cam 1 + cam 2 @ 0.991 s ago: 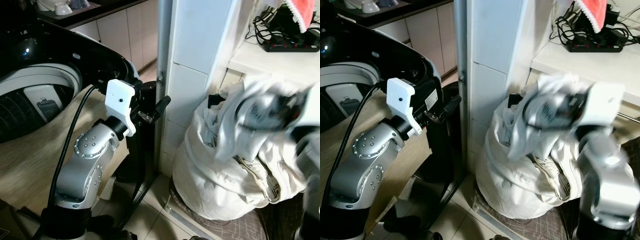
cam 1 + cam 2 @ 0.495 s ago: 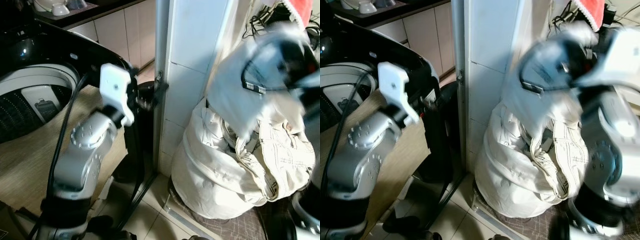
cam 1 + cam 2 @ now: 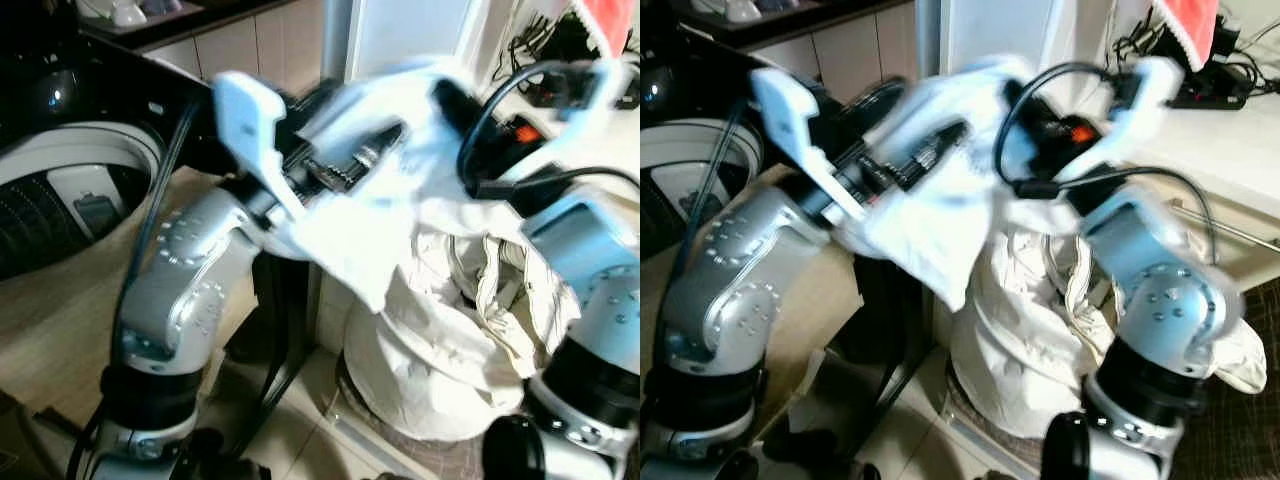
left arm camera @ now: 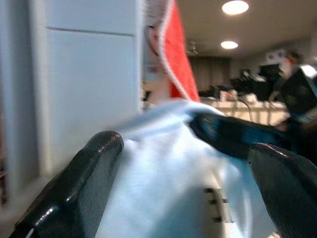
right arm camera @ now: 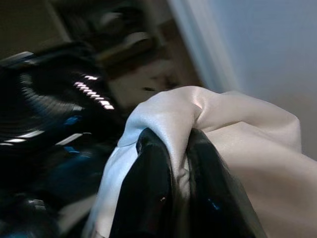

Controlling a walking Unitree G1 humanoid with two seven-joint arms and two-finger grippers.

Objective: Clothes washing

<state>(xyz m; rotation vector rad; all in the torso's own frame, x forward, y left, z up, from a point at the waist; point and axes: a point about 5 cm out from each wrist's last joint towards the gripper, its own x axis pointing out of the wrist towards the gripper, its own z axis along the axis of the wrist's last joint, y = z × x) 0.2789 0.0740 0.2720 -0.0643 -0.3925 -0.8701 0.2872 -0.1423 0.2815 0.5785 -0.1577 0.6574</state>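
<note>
You are looking at heavy motion blur in both head views: the white cloth (image 3: 370, 215) and both arms smear across the middle, while the washing machine (image 3: 60, 180) drum stays fairly sharp but dark. Daylight-bright tiles and counter wash out on the right. In the left wrist view, two ceiling lamps (image 4: 235, 7) glare overhead and everything is soft. The right wrist view is dim, with small glints on dark surfaces.

Both arms are silver metal with rounded, screw-dotted joint housings and black collars at their bases. A white boxy camera block (image 3: 245, 115) sits at the left wrist, and black cables (image 3: 1035, 120) loop over the right forearm. Each pincer's fingers (image 4: 74, 191) are long, glossy and black.
</note>
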